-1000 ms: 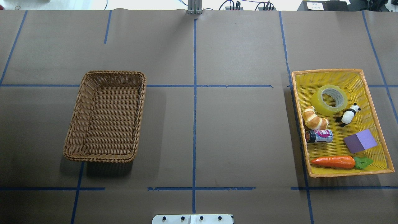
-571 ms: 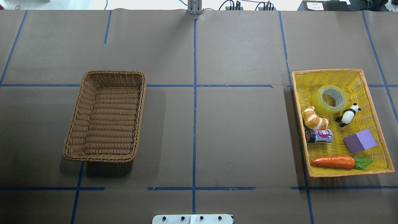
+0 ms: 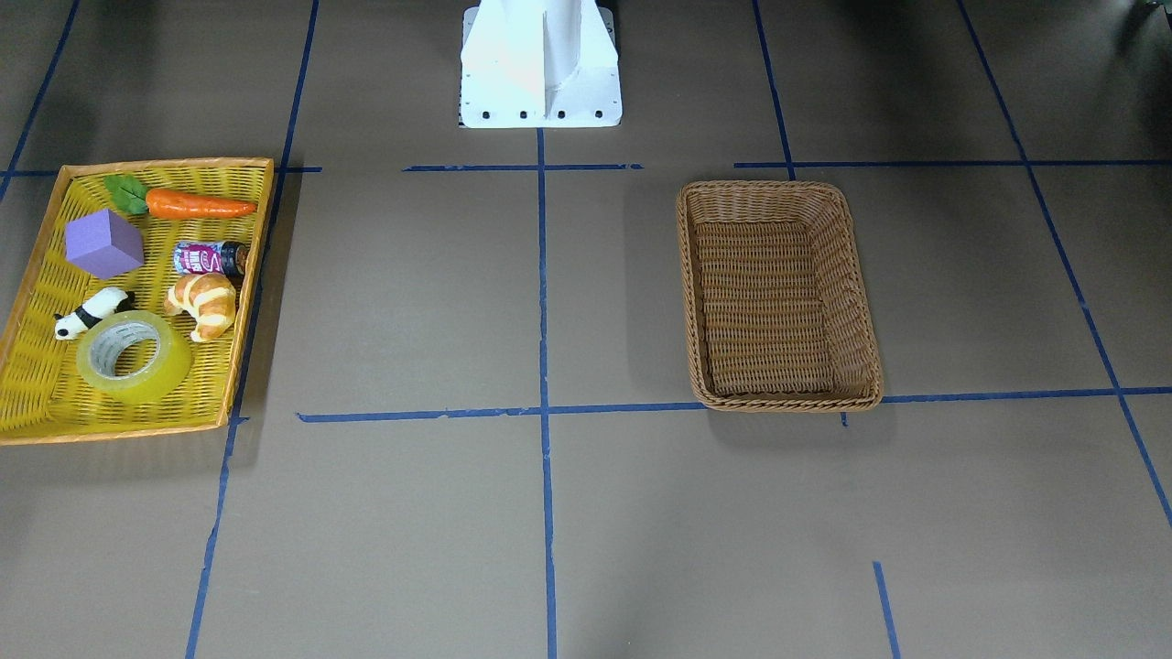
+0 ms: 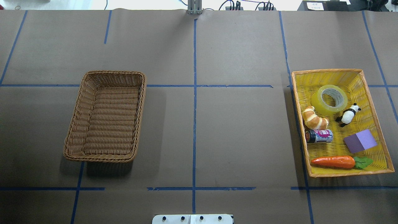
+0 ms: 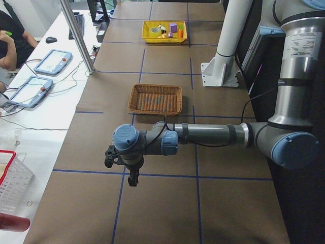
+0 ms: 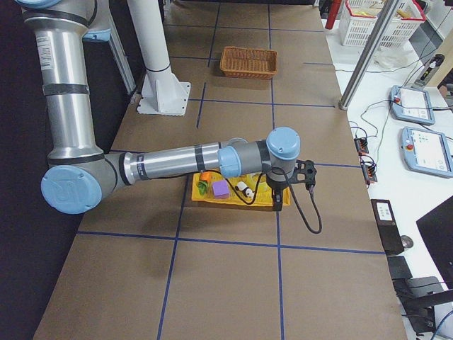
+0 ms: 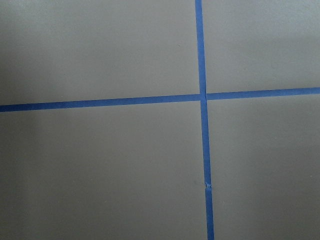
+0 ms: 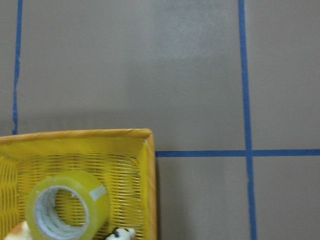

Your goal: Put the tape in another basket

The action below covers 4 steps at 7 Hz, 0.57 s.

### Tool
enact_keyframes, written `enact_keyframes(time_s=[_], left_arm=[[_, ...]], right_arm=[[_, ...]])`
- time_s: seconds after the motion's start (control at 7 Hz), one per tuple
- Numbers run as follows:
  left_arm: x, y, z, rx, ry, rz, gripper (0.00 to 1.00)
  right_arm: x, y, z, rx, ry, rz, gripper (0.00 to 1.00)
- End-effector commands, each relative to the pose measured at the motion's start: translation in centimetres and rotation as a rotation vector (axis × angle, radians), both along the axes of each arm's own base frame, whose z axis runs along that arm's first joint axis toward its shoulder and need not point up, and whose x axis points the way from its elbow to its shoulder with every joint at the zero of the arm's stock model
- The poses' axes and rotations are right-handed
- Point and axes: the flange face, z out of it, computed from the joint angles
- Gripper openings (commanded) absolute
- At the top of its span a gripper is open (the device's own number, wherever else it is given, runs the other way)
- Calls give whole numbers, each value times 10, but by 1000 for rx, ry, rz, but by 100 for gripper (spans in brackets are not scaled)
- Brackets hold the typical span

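Observation:
The tape point(image 4: 318, 101), a yellow-green roll with a grey-white core, lies in the far end of the shallow yellow tray point(image 4: 326, 71). It also shows in the front view point(image 3: 137, 382) and at the lower left of the right wrist view point(image 8: 98, 200). The brown wicker basket point(image 4: 105, 73) stands empty at the left; it also shows in the front view point(image 3: 778, 189). My right gripper point(image 6: 279, 198) hangs above the tray's far end, seen only from the side; I cannot tell its state. My left gripper point(image 5: 133, 178) hangs over bare table beyond the basket point(image 5: 155, 99); I cannot tell its state.
In the yellow tray lie a croissant point(image 4: 314, 120), a toy panda point(image 4: 348, 115), a small can point(image 4: 320, 136), a purple cube point(image 4: 360, 141) and a carrot point(image 4: 334, 161). Blue tape lines cross the brown table. The robot's white base point(image 3: 540, 64) stands at the near edge.

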Motion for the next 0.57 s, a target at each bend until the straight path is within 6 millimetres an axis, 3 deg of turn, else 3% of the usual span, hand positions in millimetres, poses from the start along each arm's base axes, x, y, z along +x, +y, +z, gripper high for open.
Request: enact_keyframes(time_s=[0.0,0.29,0.43], left_arm=[[0,0,0,1,0,1,100],[0,0,0,1,0,1,100],[0,0,0,1,0,1,100]], right_arm=[[-82,0,-20,-7,36,-82,100],[-133,0,1,146,33,-156,100],[-160,0,9,141,78,-159,100]])
